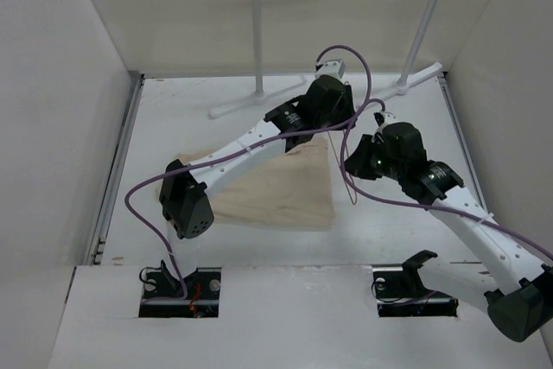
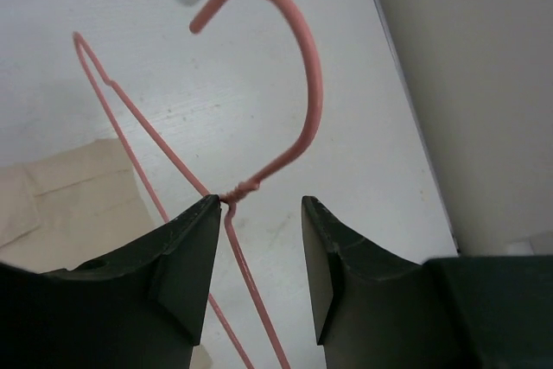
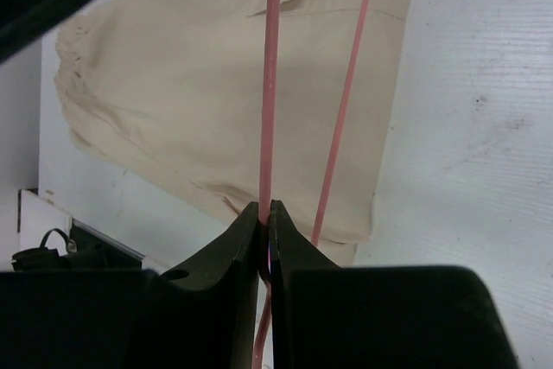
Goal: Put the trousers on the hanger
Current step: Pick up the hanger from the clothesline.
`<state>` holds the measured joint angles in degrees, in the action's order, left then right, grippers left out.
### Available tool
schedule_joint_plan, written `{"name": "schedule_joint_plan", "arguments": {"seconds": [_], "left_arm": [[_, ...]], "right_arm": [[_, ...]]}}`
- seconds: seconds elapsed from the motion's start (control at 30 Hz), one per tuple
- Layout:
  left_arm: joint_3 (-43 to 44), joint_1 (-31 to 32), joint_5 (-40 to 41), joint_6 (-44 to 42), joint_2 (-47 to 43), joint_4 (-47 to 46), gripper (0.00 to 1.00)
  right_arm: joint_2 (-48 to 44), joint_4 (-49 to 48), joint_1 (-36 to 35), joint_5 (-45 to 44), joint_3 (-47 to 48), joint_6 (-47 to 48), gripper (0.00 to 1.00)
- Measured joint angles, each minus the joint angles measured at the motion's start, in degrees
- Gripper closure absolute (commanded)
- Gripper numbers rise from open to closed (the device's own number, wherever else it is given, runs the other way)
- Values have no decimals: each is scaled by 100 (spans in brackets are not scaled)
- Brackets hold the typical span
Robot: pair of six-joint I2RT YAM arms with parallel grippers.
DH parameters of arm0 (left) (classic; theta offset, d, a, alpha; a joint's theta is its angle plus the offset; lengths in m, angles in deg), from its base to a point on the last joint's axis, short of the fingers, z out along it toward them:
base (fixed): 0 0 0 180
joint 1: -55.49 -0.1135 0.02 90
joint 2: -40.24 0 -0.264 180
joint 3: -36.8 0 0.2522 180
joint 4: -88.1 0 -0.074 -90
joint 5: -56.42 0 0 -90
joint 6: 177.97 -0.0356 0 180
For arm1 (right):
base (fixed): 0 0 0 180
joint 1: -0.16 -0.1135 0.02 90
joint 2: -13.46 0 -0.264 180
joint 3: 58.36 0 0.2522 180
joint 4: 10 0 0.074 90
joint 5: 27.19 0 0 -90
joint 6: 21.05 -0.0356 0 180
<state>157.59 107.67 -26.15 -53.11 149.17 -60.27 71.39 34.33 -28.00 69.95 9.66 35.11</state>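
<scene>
Clamping thin pink wire hanger [image 2: 316, 84] in closed right gripper [image 3: 266, 213], likely steadying it over folded beige cotton trousers [image 1: 285, 192] at 9 o'clock on white table [image 1: 173, 118], with open left gripper [image 2: 259, 248] straddling twisted neck, not gripping

Beige trousers [image 1: 276, 192], folded, lying flat, thin pink wire hanger [image 2: 309, 84], lifted over their right edge
</scene>
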Motion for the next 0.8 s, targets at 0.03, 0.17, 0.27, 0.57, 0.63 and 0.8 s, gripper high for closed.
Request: {"name": "schedule_joint_plan", "arguments": {"seconds": [0.03, 0.17, 0.27, 0.57, 0.63, 0.8], "left_arm": [[22, 9, 138, -63, 15, 4, 61], [63, 105, 605, -278, 37, 81, 58], [63, 208, 778, -345, 37, 144, 56], [570, 205, 953, -509, 343, 396, 58], [669, 195, 977, -549, 455, 428, 60], [833, 197, 1034, -649, 708, 468, 83]], "right_arm": [[-31, 26, -13, -35, 0, -7, 87], [-98, 166, -44, -232, 0, -24, 90], [-96, 291, -46, -411, 0, -22, 90], [-98, 393, -374, -756, 0, -13, 90], [-98, 398, -457, -807, 0, -11, 90], [-111, 466, -529, -951, 2, 0, 90]]}}
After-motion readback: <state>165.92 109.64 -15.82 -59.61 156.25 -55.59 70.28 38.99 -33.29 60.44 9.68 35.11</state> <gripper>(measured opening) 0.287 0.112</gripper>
